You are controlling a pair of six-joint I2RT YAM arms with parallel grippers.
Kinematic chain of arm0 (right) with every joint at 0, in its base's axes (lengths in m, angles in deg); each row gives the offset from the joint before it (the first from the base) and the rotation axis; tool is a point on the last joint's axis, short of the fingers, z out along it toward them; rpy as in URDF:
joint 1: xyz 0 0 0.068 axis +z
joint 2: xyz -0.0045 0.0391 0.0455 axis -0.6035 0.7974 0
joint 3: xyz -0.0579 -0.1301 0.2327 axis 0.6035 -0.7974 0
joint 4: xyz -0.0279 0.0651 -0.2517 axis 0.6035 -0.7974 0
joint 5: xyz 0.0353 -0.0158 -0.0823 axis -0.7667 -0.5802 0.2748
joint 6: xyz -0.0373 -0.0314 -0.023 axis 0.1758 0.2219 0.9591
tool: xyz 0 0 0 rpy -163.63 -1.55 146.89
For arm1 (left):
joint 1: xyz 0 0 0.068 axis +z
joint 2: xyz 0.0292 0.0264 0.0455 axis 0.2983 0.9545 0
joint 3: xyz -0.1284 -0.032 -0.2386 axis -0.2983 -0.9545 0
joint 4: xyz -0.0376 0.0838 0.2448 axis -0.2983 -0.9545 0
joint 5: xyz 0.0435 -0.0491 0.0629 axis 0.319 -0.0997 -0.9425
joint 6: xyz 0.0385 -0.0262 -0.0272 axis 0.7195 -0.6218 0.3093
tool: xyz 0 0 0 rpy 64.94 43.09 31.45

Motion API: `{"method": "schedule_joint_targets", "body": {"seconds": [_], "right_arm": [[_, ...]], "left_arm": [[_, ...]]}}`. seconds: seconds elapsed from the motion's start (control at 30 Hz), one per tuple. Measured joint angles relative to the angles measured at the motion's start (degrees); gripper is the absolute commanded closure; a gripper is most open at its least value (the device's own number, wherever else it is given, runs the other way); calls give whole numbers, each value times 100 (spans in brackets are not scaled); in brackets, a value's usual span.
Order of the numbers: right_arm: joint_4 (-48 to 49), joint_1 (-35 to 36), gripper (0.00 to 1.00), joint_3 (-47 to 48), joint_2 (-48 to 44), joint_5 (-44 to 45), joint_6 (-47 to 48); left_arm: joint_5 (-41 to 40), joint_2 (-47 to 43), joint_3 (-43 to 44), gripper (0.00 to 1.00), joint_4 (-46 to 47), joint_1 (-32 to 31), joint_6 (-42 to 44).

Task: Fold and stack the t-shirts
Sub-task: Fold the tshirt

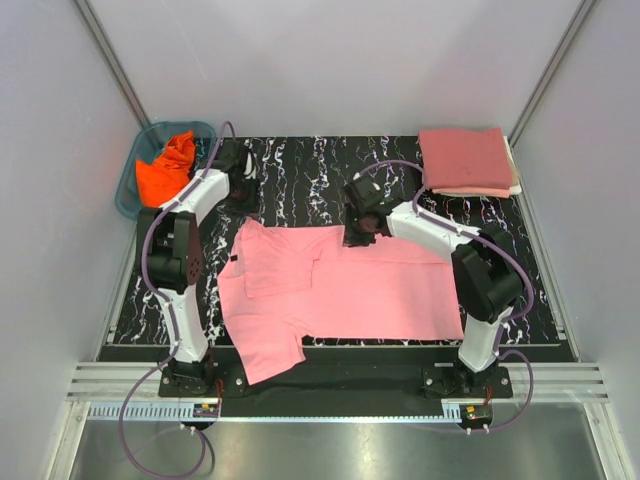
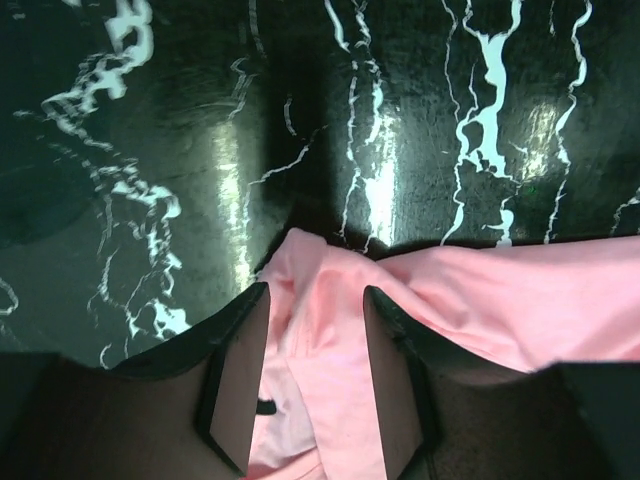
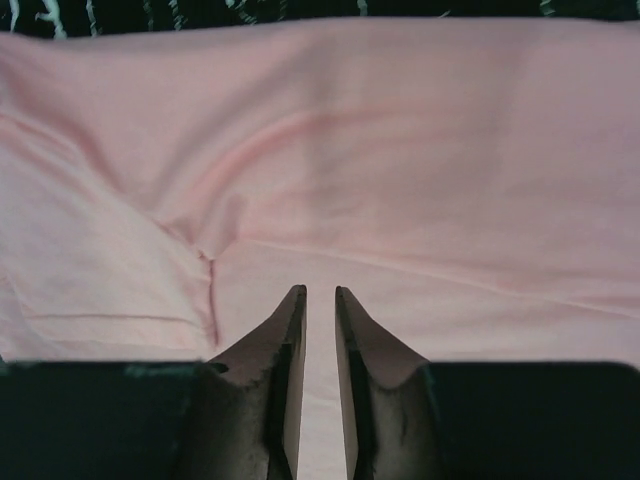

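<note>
The light pink t-shirt lies spread on the black marbled table, its left part folded over. My right gripper hovers above the shirt's far edge. In the right wrist view its jaws are nearly closed, with pink cloth below the empty narrow gap. My left gripper is just beyond the shirt's far left corner. Its jaws are partly open over that corner, holding nothing. A folded rose-red shirt lies on a cream one at the back right. The orange shirt is crumpled in the basket.
The teal plastic basket stands at the back left corner, close to the left arm. Grey walls enclose the table on three sides. A metal rail runs along the near edge by the arm bases.
</note>
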Motion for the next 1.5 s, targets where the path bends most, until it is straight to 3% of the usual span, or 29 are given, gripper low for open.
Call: {"method": "schedule_joint_targets", "body": {"seconds": [0.13,0.27,0.57,0.7,0.73,0.83,1.03,1.27,1.5], "right_arm": [[-24,-433,80,-61,0,81,157],[-66,-815,81,-140,13,122,254],[-118,-1325,80,-251,243,125,345],[-127,-1488,81,-275,313,131,363],[-129,-1519,83,-278,319,136,365],[-127,-1615,83,-282,352,149,365],[-39,-1834,84,-367,551,181,313],[28,-1904,85,-400,544,153,243],[114,-2050,85,-463,511,83,205]], "left_arm": [[-146,269,179,54,-50,-98,190],[-229,474,396,64,-57,-116,284],[-356,745,492,64,-240,-111,376],[-420,811,516,77,-334,-111,428],[-461,837,551,85,-361,-109,428],[-610,918,693,87,-431,-94,378],[-769,1150,1222,84,-702,127,-92],[-564,1281,1379,71,-800,540,-514],[-439,1292,1467,73,-898,619,-647]]}}
